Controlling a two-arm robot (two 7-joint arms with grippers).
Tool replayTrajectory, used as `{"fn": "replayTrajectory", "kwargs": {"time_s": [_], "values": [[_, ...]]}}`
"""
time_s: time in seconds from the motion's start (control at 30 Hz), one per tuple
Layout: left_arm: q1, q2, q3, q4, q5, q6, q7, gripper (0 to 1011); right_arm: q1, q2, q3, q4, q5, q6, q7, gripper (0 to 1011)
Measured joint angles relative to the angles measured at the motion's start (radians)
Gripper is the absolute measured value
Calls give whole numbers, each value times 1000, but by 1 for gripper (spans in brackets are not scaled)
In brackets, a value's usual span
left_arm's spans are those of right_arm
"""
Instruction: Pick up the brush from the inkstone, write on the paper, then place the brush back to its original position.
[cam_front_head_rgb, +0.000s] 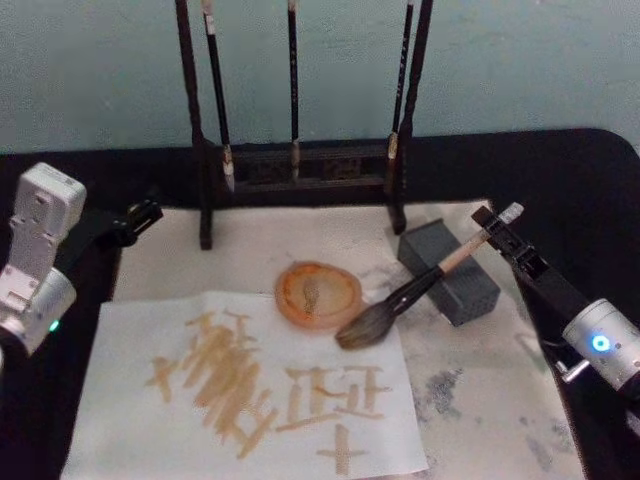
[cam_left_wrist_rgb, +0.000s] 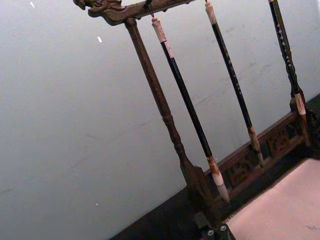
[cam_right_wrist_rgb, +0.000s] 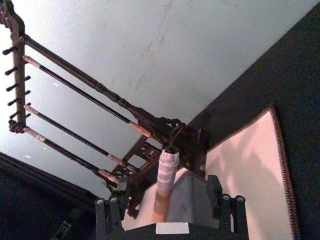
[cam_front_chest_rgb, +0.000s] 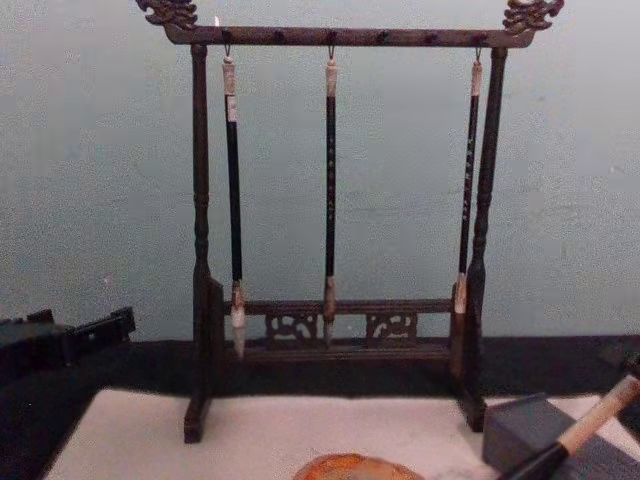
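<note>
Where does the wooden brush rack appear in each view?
Head view: brush rack top centre, behind the mat.
Left wrist view: rack slanting, seen close.
Right wrist view: rack tipped sideways, beyond the brush.
Chest view: rack upright, centre.
Shared landmark: the pale mat at its feet.

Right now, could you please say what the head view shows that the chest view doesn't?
Head view: the wide off-white paper and the bushy head of the thick tan-and-black brush. Chest view: the carved top bar of the dark wooden rack. Both: grey block, orange dish, three slim hanging brushes. The right tool is open around the brush handle's end; the left tool sits beside the pale mat.
</note>
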Motion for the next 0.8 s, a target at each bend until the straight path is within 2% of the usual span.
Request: {"fn": "replayTrajectory", "kwargs": {"time_s": [0.33, 0.53, 0.8], "values": [[0, 0, 0, 0, 0, 0, 0, 1002, 13, 5, -24, 5, 30, 1, 7, 1001], [0, 0, 0, 0, 0, 0, 0, 1002, 18, 12, -41, 3, 29, -4, -4, 1001], [0, 0, 0, 0, 0, 0, 0, 1002, 17, 12, -39, 2, 29, -4, -4, 1001]]}}
